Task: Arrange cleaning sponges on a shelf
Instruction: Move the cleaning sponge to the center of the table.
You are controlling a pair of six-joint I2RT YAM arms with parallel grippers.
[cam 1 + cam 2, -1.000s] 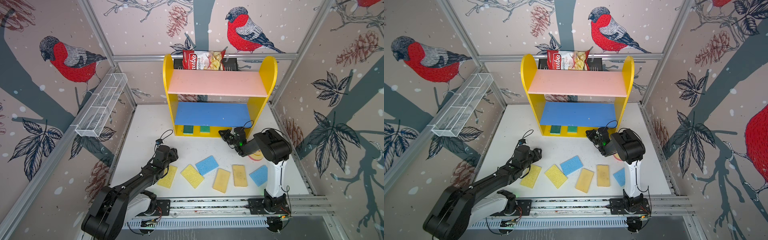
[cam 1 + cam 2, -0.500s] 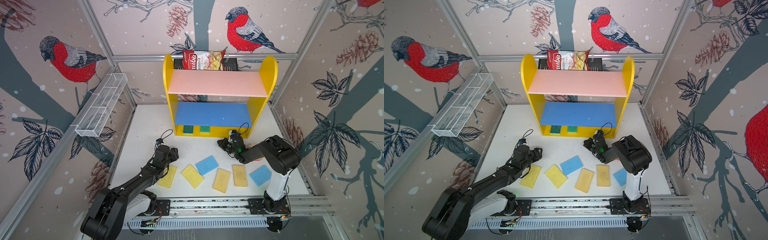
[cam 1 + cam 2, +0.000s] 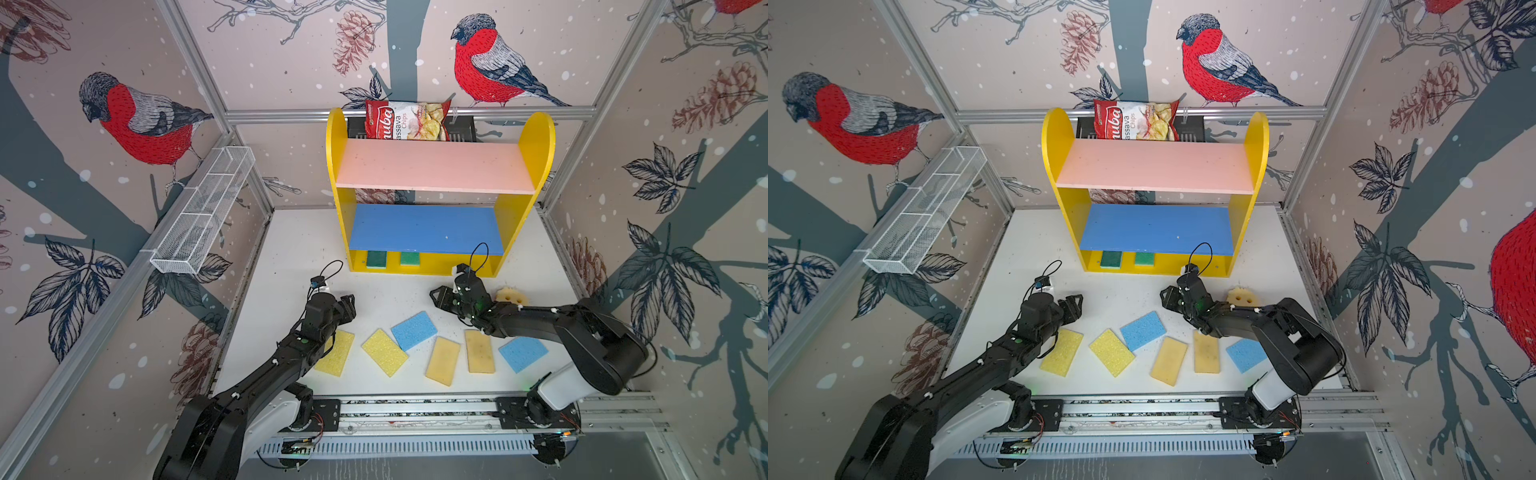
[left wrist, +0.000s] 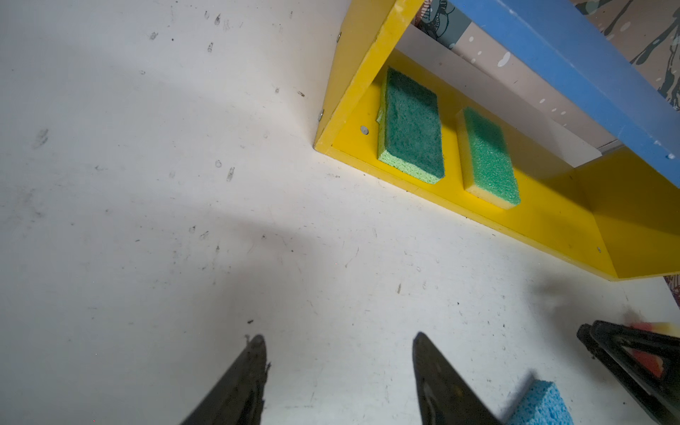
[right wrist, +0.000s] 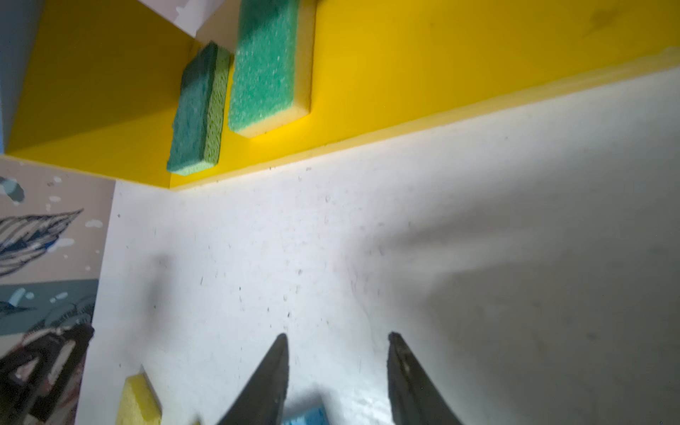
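— Left pincer (image 3: 351,306) is hanging released and empty over the bare table (image 3: 291,249) in both top views. The right pincer (image 3: 434,297) is gaping too, holding nothing, near the shelf (image 3: 536,137). How many sponges are you counting?

— Nine. Two green sponges (image 3: 376,259) (image 3: 409,258) are lying side by side on the left part of the shelf's yellow base, long axes running front to back. Seven are lying on the table: two bright yellow sponges (image 3: 336,353) (image 3: 384,352), two light blue sponges (image 3: 414,330) (image 3: 523,353) and two tan sponges (image 3: 443,360) (image 3: 480,351) in a loose row, and one round smiley sponge (image 3: 512,296) beside the right arm.

— Which way are those pointing?

— One tan sponge is running almost front to back, the other is leaning slightly; the yellow pair is slanting opposite ways; the blue ones are lying more crosswise.

— Left wrist view?

— The left pincer (image 4: 337,336) is standing spread over bare table. Both green sponges (image 4: 412,125) are lying parallel, short ends facing the base's front edge.

— Right wrist view?

— The right pincer (image 5: 337,335) is standing apart, nothing between its fingers. Both green sponges (image 5: 270,66) are showing, long axes running into the shelf.
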